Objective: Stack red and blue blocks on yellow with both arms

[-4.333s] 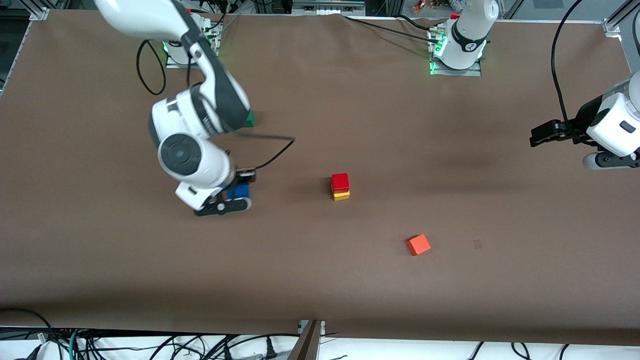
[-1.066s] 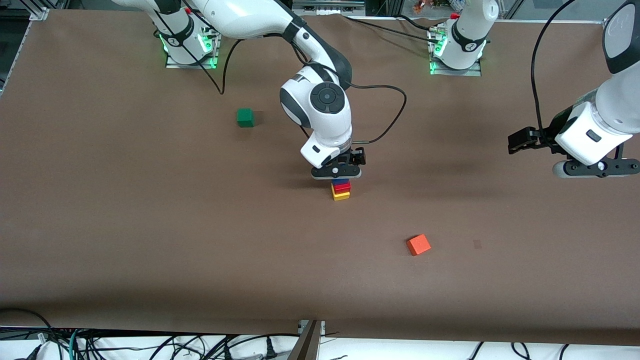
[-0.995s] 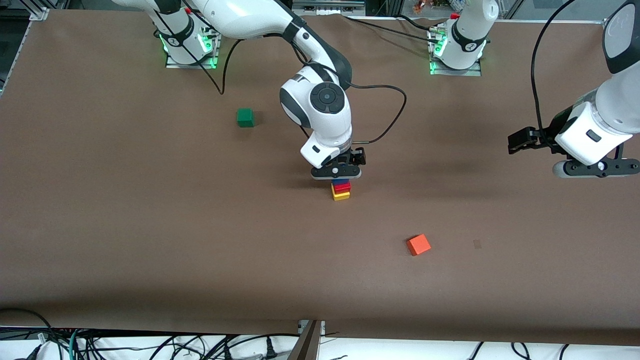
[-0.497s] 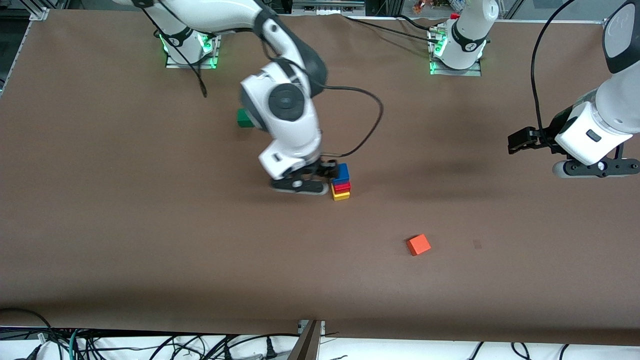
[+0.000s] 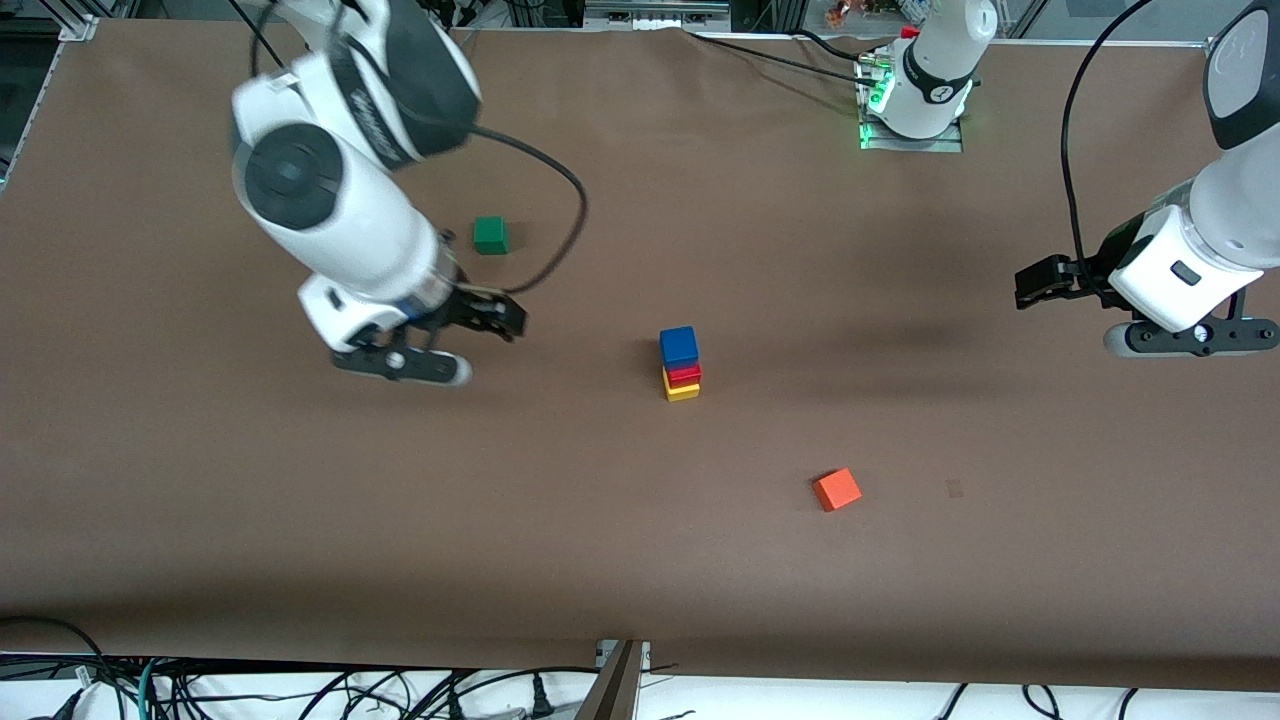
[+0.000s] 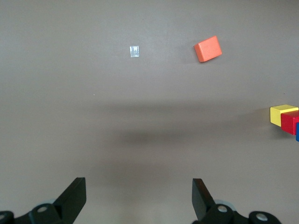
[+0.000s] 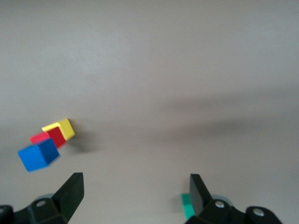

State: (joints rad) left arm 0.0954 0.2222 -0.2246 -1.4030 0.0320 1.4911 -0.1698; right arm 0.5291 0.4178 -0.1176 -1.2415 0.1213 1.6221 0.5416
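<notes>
In the middle of the table stands a stack: the blue block (image 5: 679, 346) on the red block (image 5: 685, 374) on the yellow cube (image 5: 683, 391). My right gripper (image 5: 405, 366) hangs open and empty over bare table, off the stack toward the right arm's end. In the right wrist view the blue (image 7: 38, 155), red (image 7: 53, 136) and yellow (image 7: 63, 127) cubes show well away from the open right gripper (image 7: 134, 192). My left gripper (image 5: 1190, 337) waits open and empty over the left arm's end. The left wrist view catches the yellow cube (image 6: 281, 114) and the red block (image 6: 292, 122) past the open left gripper (image 6: 138, 198).
A green cube (image 5: 490, 235) lies farther from the front camera than the stack, toward the right arm's end. An orange cube (image 5: 836, 490) lies nearer to the camera, toward the left arm's end, with a small pale mark (image 5: 954, 488) on the table beside it.
My right gripper has left the blue block on top of the red one and swung away toward the right arm's end, rising. The left arm has moved a little.
</notes>
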